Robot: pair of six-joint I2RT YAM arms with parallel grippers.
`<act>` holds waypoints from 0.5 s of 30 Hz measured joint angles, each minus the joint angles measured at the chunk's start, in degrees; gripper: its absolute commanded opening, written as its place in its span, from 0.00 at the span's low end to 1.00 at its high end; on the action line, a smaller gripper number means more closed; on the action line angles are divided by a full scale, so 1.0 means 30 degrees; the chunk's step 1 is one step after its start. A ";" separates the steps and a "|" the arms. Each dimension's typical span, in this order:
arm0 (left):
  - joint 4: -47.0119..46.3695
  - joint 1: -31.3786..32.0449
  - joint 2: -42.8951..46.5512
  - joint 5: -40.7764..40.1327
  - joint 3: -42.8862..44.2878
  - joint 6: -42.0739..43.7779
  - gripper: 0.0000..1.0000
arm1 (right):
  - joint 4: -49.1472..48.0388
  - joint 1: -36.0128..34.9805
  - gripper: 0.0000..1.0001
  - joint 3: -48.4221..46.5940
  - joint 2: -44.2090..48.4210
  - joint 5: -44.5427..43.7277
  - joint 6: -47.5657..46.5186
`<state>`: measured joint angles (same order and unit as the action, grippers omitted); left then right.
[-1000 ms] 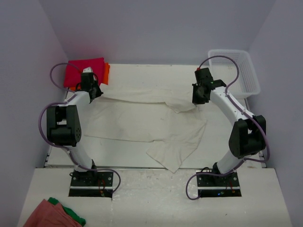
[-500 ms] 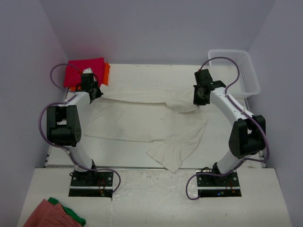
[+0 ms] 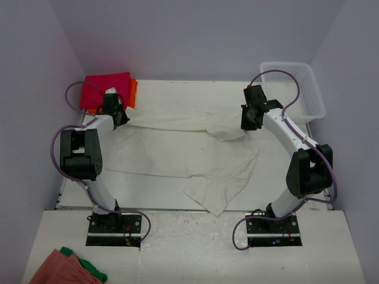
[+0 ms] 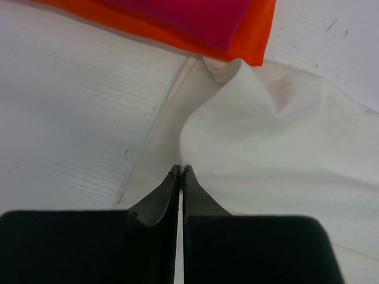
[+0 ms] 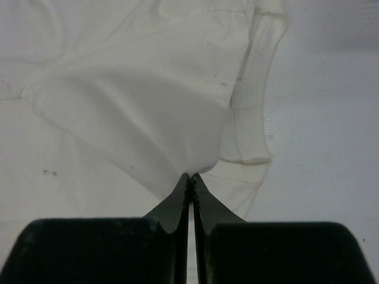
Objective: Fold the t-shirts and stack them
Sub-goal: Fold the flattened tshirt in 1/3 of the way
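A wrinkly cream-white t-shirt [image 3: 177, 151] lies spread over the middle of the table. My left gripper [image 3: 116, 116] is shut on its far left edge [image 4: 249, 130], next to the folded magenta-red t-shirt [image 3: 105, 89] that lies on the orange t-shirt [image 3: 133, 92]. Both show in the left wrist view, magenta-red [image 4: 195, 18] on orange [image 4: 260, 35]. My right gripper [image 3: 249, 125] is shut on the cream-white t-shirt's far right part [image 5: 136, 94], near a hemmed sleeve edge [image 5: 251, 106]. The pinched cloth is lifted a little at both ends.
A white plastic mesh basket [image 3: 293, 89] stands at the back right corner. Salmon-pink [image 3: 59, 269] and green [image 3: 92, 271] cloths lie on the near ledge at the bottom left. Purple walls close in the sides and back.
My left gripper has sunk slightly, while the right one and the cream-white t-shirt have hardly moved. Both stay shut on the cloth.
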<state>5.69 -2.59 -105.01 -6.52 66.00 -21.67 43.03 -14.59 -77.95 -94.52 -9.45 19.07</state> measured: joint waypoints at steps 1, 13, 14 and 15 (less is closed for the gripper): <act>0.0000 0.0000 -0.0051 -0.0015 0.0000 0.0000 0.00 | -0.0022 0.0000 0.00 0.0036 -0.0007 0.0000 0.0000; 0.1260 0.0168 -0.1443 -0.1486 0.0466 -0.0539 0.00 | 0.0022 0.0007 0.00 0.0175 -0.0415 -0.0080 0.0000; 0.1443 0.0175 -0.1596 -0.1625 0.0466 -0.0641 0.00 | 0.0022 0.0000 0.00 0.0175 -0.0415 -0.0080 0.0000; 0.1450 0.0189 -0.1632 -0.1807 0.0466 -0.0787 0.01 | 0.0022 0.0000 0.00 0.0175 -0.0423 -0.0080 0.0000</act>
<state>10.04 -2.02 -109.91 -11.94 67.40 -24.03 43.09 -14.59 -77.43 -95.79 -9.69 19.07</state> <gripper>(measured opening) 0.007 0.008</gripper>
